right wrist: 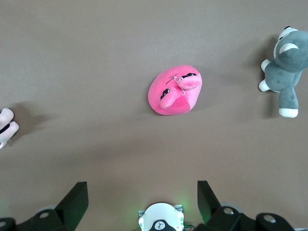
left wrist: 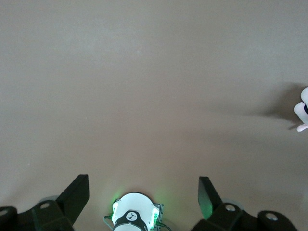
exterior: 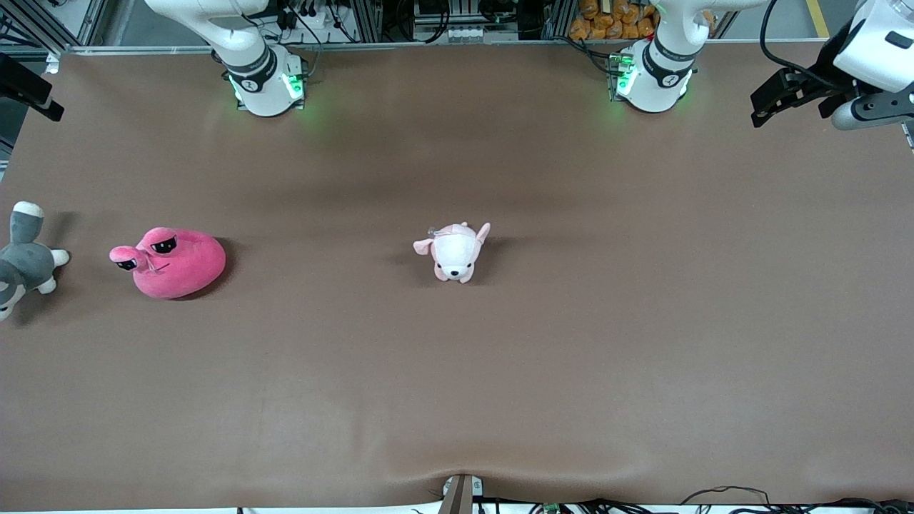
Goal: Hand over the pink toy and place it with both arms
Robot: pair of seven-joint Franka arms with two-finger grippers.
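The pink toy (exterior: 175,263) (right wrist: 175,91), a round hot-pink plush with two black half-lidded eyes on stalks, lies on the brown table toward the right arm's end. My right gripper (exterior: 32,93) (right wrist: 142,185) hangs high over that end of the table, open and empty, well apart from the toy. My left gripper (exterior: 767,103) (left wrist: 143,183) hangs high over the left arm's end, also open, with nothing between its fingers. The pink toy does not show in the left wrist view.
A small pale pink-and-white dog plush (exterior: 455,251) (left wrist: 303,110) (right wrist: 6,126) sits mid-table. A grey-and-white plush animal (exterior: 21,260) (right wrist: 286,72) lies at the table's edge beside the pink toy. The arm bases (exterior: 268,86) (exterior: 653,75) stand along the farther edge.
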